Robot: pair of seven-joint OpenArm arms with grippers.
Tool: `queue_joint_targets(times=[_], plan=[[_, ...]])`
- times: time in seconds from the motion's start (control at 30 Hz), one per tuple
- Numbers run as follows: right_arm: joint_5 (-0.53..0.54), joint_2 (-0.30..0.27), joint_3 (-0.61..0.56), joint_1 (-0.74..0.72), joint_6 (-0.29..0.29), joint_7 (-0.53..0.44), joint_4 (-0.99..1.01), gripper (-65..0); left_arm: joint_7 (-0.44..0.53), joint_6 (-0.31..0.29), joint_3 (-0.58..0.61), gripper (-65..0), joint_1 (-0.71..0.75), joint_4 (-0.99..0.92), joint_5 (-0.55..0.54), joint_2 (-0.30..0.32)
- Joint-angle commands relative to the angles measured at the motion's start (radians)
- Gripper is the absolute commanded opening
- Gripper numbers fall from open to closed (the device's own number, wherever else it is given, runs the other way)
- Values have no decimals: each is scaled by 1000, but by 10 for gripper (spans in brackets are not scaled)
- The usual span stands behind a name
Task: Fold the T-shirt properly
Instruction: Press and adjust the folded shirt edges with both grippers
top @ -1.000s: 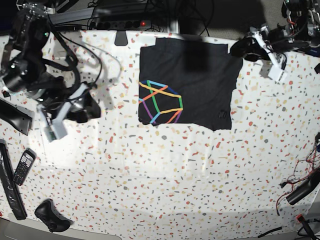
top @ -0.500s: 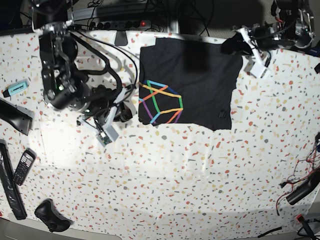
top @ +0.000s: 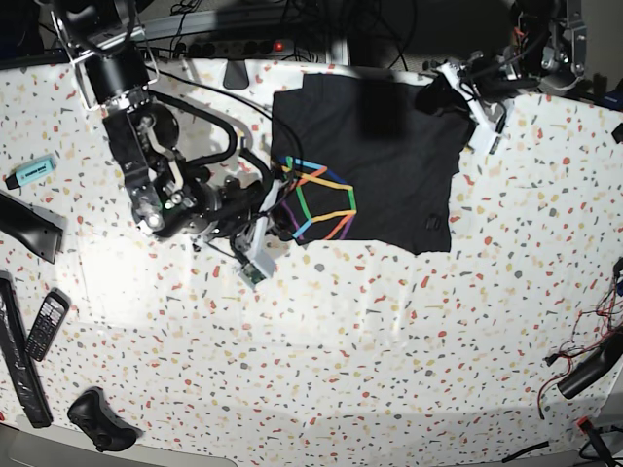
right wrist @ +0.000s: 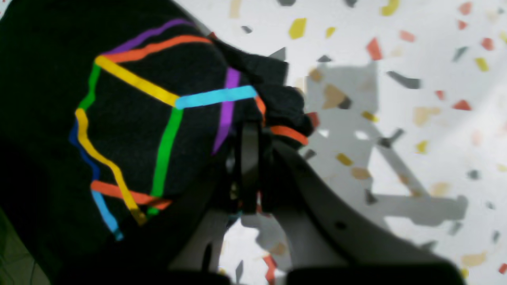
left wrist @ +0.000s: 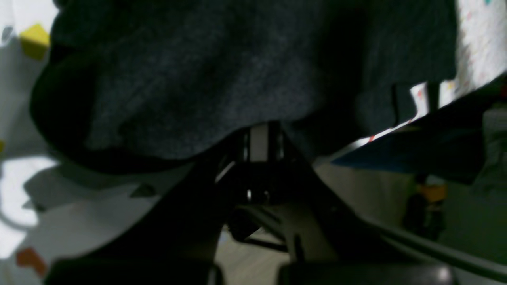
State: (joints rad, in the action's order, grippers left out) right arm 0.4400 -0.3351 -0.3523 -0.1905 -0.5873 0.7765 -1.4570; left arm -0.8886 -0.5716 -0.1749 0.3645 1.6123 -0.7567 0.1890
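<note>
The black T-shirt [top: 389, 165] lies folded flat at the table's far middle, its rainbow line print [top: 319, 199] facing up at the lower left. My right gripper [top: 279, 220] is at that lower left corner. In the right wrist view it [right wrist: 247, 158] is shut on the T-shirt's printed edge [right wrist: 166, 118], which bunches up at the fingertips. My left gripper [top: 440, 97] is at the T-shirt's upper right corner. In the left wrist view it [left wrist: 259, 144] looks shut on the dark cloth [left wrist: 198, 79], whose edge is raised off the table.
The speckled white table cover [top: 341, 350] spreads wide in front of the T-shirt. A phone [top: 46, 326], a black bar [top: 19, 360], a dark lump [top: 97, 420] and a blue marker [top: 31, 171] lie at the left edge. Cables [top: 584, 365] lie at the right, a power strip [top: 234, 44] behind.
My right gripper swept rightward across the table to the T-shirt's lower left corner and closed on it. My left gripper moved left onto the upper right corner. The printed edge has bunched.
</note>
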Motion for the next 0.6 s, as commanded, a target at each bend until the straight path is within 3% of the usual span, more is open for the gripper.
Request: queue_joint_targets(times=[0.0, 0.1, 0.17, 0.33, 0.57], plan=[[9, -5, -5, -19, -5, -15, -5, -650, 2, 4, -2, -650, -5, -3, 2, 5], [8, -6, -27, -14, -10, 20, 0, -650, 47, 5, -2, -650, -5, -24, 53, 5], [18, -6, -29, -8, -42, 38, 0, -650, 72, 6, -2, -650, -10, -26, 87, 5], [62, -9, -27, 18, -69, 80, -1, -650, 84, 61, -2, -650, -58, -29, 132, 5], [-38, -12, -27, 73, -71, 76, -33, -650, 163, 95, -2, -650, -119, -30, 237, 5]])
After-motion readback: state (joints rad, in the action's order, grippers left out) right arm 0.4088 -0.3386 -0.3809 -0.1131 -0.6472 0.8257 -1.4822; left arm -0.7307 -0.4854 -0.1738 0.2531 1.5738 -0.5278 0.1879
